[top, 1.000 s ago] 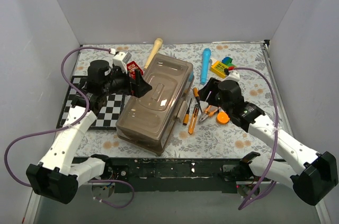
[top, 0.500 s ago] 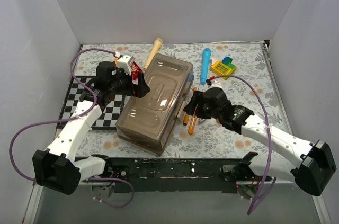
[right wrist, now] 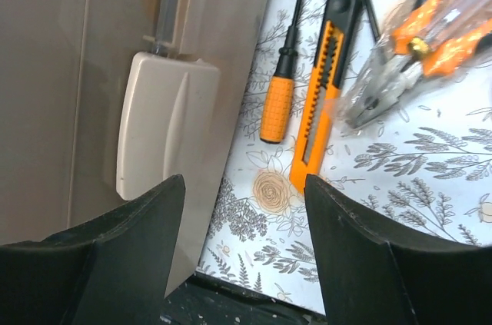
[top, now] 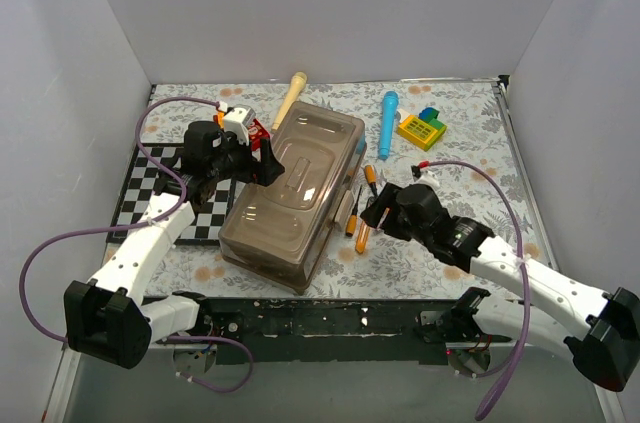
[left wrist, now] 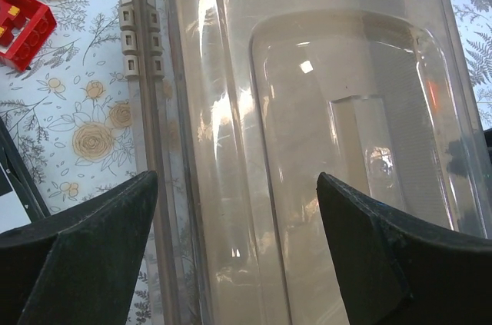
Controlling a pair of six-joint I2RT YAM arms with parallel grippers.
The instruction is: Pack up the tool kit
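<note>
The grey-brown translucent toolbox lies shut on the floral cloth, its lid filling the left wrist view. My left gripper hovers open over the lid's hinge-side edge, gripping nothing. My right gripper is open well above the cloth beside the box's tan latch. An orange-handled screwdriver, an orange utility knife and pliers lie just beyond its fingers. Another screwdriver lies a little farther back.
A blue cylindrical tool and a yellow toy block lie behind the tools. A checkerboard lies left of the box, a red block and a wooden handle behind it. White walls enclose the table.
My right arm has swung left towards the toolbox and then drawn back nearer the front edge. My left gripper has stayed over the lid, its jaws slightly narrower.
</note>
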